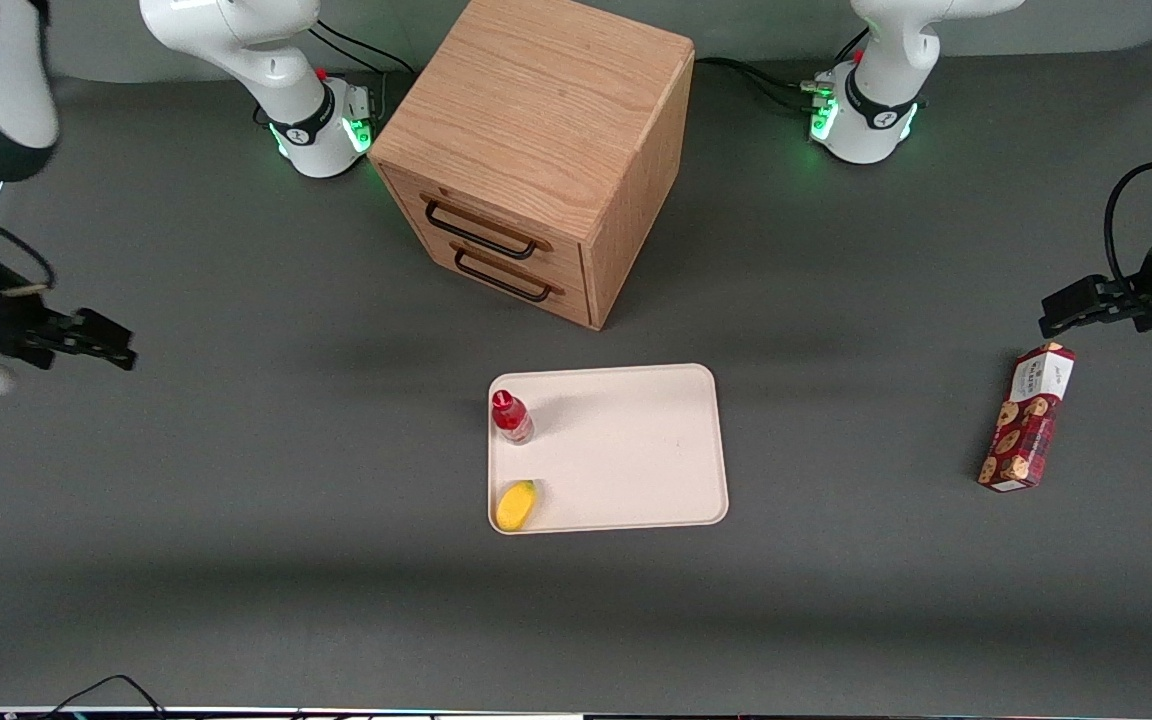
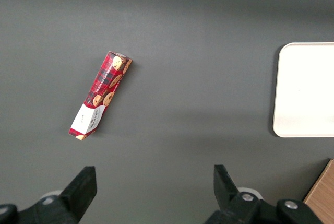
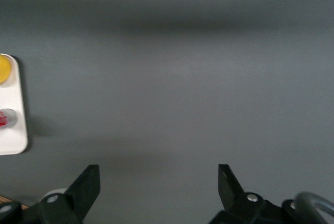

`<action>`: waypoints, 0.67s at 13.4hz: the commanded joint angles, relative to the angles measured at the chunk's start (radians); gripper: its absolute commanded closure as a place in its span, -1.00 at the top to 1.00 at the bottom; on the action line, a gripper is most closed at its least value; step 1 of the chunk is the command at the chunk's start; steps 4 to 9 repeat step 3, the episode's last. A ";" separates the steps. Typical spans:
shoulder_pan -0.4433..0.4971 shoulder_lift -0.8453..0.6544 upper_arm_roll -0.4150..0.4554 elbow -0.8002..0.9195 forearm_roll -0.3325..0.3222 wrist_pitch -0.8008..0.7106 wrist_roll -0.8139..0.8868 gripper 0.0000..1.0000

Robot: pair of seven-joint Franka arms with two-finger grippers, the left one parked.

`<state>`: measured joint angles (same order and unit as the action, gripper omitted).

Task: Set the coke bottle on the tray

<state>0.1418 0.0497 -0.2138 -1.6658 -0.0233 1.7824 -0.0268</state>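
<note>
The small red coke bottle (image 1: 511, 416) stands upright on the cream-white tray (image 1: 636, 450), at the tray's edge toward the working arm's end. In the right wrist view the bottle (image 3: 5, 118) and tray (image 3: 13, 130) show at the frame's edge. My right gripper (image 1: 101, 340) is open and empty, hovering above the bare table well away from the tray, toward the working arm's end; its gap (image 3: 158, 182) spans only grey table.
A yellow fruit-like object (image 1: 516, 504) lies on the tray, nearer the front camera than the bottle. A wooden two-drawer cabinet (image 1: 536, 150) stands farther from the camera. A red cookie box (image 1: 1028, 417) lies toward the parked arm's end.
</note>
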 commanded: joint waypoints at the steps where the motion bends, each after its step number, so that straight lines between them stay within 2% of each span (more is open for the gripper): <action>1: 0.002 -0.040 -0.024 -0.023 0.029 -0.005 -0.038 1.00; 9: 0.002 -0.045 -0.024 -0.020 0.031 -0.006 -0.035 1.00</action>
